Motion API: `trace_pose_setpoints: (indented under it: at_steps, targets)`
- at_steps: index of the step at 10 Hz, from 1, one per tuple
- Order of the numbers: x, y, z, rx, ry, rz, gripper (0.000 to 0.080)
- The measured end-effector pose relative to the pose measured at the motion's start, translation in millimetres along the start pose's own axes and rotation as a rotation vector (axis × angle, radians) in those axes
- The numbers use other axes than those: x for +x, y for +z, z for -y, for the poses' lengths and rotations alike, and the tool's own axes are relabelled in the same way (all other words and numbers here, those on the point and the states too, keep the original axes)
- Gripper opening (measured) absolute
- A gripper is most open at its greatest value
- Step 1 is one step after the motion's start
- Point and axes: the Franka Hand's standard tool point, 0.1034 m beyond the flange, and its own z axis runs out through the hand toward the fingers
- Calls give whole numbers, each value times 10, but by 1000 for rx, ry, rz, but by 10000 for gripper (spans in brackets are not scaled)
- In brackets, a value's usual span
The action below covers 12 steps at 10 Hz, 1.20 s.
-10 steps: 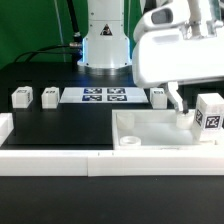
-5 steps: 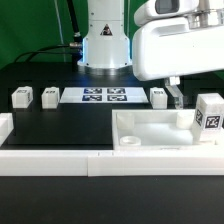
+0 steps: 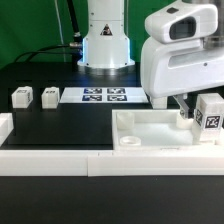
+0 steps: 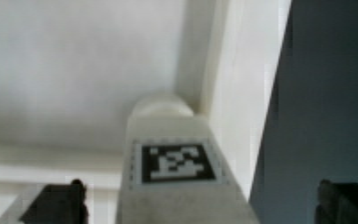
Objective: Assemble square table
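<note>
White plastic square table slab bears a tagged white block leg; gripper gapes empty astride it: centre, then close squarely

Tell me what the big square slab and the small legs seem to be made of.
Square slab: probably white plastic, smooth, slightly glossy; its rim and round socket look moulded. Legs: seemingly the same white plastic, matte; their black-and-white tags look printed or stuck on.
</note>
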Motion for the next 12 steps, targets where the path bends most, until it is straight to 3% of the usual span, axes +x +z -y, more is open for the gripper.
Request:
trace_pose_setpoints:
  at_steps: [1, 2, 3, 4, 8, 11, 12]
  targets:
    - [20, -1, 3, 1, 11, -4, 649]
    - [21, 3, 2, 1, 23, -5, 559]
    - [20, 4, 1, 1, 24, -5, 377]
    - [19, 3, -52, -9, 107, -5, 299]
    - [26, 17, -59, -5, 402, -17, 296]
    - [-40, 69, -27, 5, 688, -114, 296]
    - [-13, 85, -49, 32, 816, -145, 296]
